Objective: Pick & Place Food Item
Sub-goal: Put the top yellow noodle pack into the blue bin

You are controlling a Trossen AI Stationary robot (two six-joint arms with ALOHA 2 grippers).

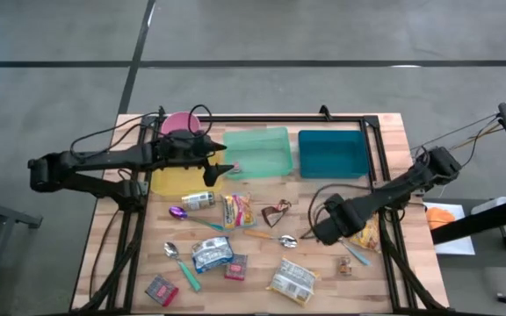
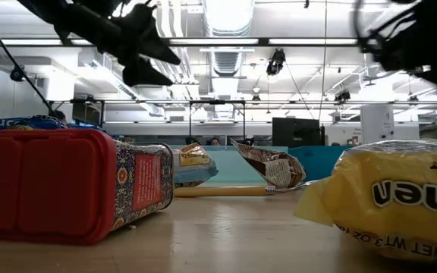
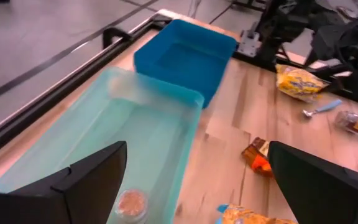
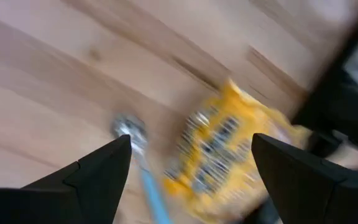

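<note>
Your right gripper (image 4: 188, 171) hovers, fingers apart and empty, above the yellow snack packet (image 4: 219, 152) on the table's right edge; you're approaching, so descend squarely and close

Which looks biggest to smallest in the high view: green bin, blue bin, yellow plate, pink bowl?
1-2. Green bin and blue bin: near alike, not ranked.
3. Yellow plate, partly hidden under the left arm, so unsure.
4. Pink bowl, also partly covered.
</note>
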